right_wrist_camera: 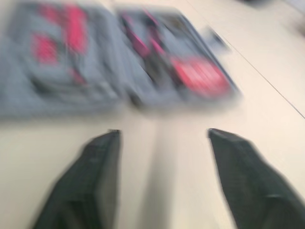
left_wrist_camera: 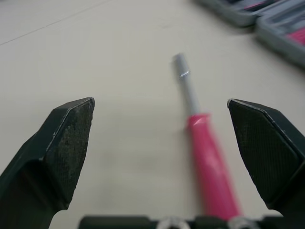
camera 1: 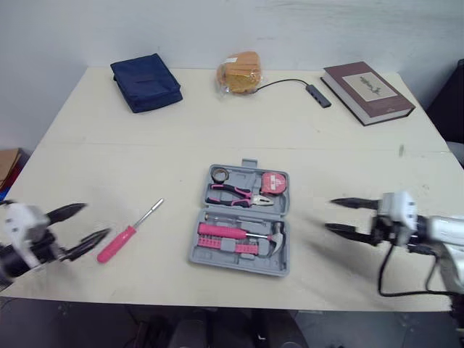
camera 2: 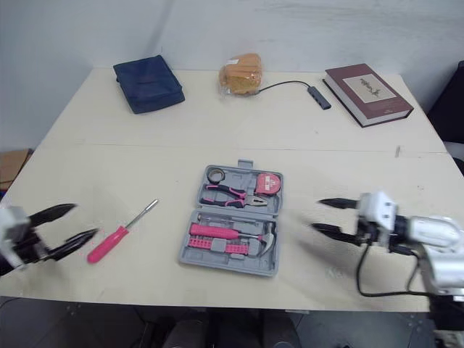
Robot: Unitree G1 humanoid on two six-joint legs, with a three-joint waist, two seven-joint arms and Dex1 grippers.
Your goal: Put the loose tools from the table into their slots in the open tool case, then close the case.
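Observation:
A pink-handled screwdriver point(camera 1: 127, 233) with a silver shaft lies loose on the table, left of the open grey tool case point(camera 1: 243, 220). The case holds pliers, a tape measure, a hammer and pink bits. My left gripper point(camera 1: 85, 226) is open just left of the screwdriver's handle; in the left wrist view the screwdriver point(left_wrist_camera: 206, 151) lies between its fingertips point(left_wrist_camera: 71, 138), nearer one side. My right gripper point(camera 1: 341, 216) is open and empty, hovering right of the case, with the case point(right_wrist_camera: 119, 71) ahead of it in the right wrist view.
A navy pouch point(camera 1: 146, 82), a bagged bun point(camera 1: 240, 72), a USB hub with cable point(camera 1: 317, 94) and a maroon book point(camera 1: 367, 90) lie along the table's far edge. Bare tabletop point(camera 1: 130, 159) lies between them and the case.

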